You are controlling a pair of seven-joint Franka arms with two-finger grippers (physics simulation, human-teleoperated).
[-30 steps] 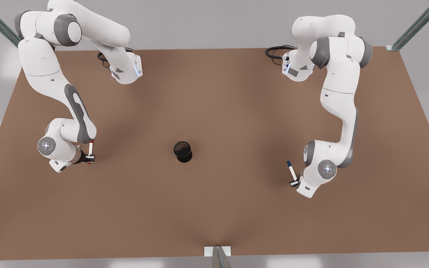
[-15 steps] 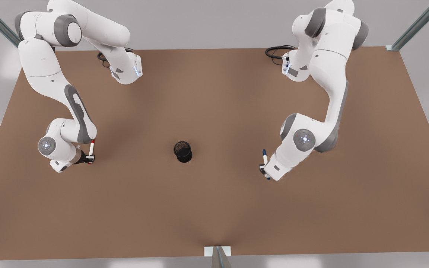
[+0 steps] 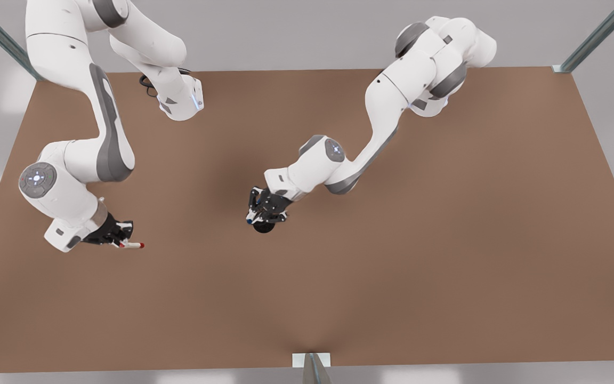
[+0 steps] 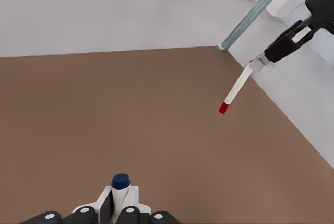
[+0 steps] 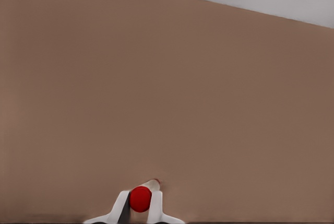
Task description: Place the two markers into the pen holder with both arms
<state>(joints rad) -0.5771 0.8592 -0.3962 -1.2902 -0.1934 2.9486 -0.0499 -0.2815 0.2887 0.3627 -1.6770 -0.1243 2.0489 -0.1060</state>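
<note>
Pinching the blue-capped marker (image 3: 250, 217), left gripper (image 3: 265, 209) hovers right over the one black pen holder (image 3: 263, 228) at mid-table. Right gripper (image 3: 116, 236) — at the front view's left — clamps the red-capped marker (image 3: 131, 245), its long axis lying level, pointing toward the holder. Two markers — one per gripper, neither touching the brown table (image 3: 392, 266).

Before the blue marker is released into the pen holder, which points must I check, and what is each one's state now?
1. Left gripper shut on blue marker: ok.
2. Left gripper above pen holder in front view: ok.
3. Blue marker upright, aligned with the holder's opening: cannot tell.
4. Right gripper shut on red marker: ok.
5. Right gripper far from holder, at front view's left: ok.
</note>
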